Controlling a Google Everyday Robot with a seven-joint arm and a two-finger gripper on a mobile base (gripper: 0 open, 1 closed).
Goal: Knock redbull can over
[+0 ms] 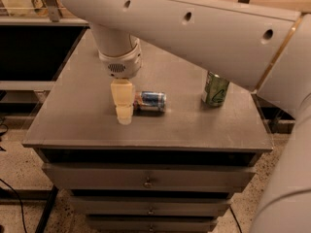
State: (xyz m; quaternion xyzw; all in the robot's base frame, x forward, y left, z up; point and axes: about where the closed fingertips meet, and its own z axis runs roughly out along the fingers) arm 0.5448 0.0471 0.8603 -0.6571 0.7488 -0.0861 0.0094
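The redbull can [150, 101] is slim, blue and silver, and lies on its side near the middle of the grey cabinet top [87, 125], its long axis running left to right. My gripper [124, 111] points straight down from the white wrist [119, 62], just left of the can's left end. Its cream tip is a little above the table surface and touches or nearly touches the can. It holds nothing.
A wider green can [215, 89] stands upright at the right rear of the top, apart from the redbull can. My large white arm [204, 28] spans the upper view. Drawers [146, 181] fill the cabinet front. A dark shelf unit [34, 52] stands to the left.
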